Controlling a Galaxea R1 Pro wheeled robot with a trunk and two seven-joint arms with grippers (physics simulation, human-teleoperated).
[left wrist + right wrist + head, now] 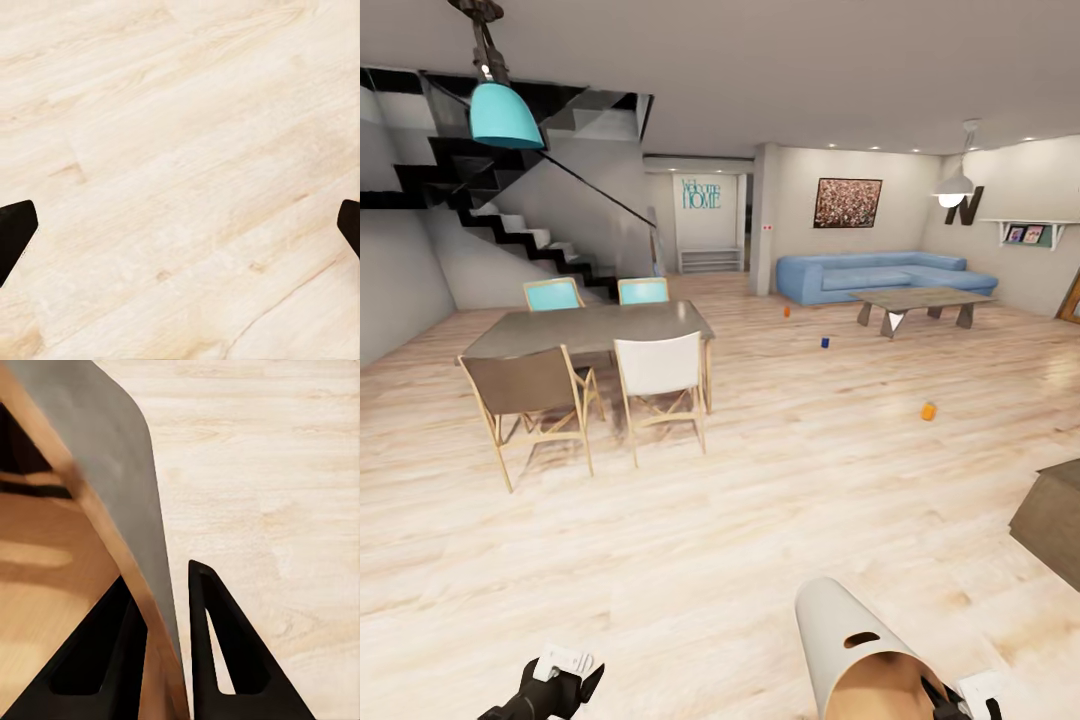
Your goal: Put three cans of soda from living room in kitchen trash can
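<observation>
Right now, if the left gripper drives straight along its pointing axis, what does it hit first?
Most likely the light wood floor. In the left wrist view the left gripper has its fingertips spread wide with nothing between them, and bare planks lie ahead. Depth to the floor is unclear.

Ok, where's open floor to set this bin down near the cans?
The bare floor between the blue can and the nearer orange can looks widest. Also free: between the dining chairs and those cans. It is tighter by the low table and sofa.
</observation>
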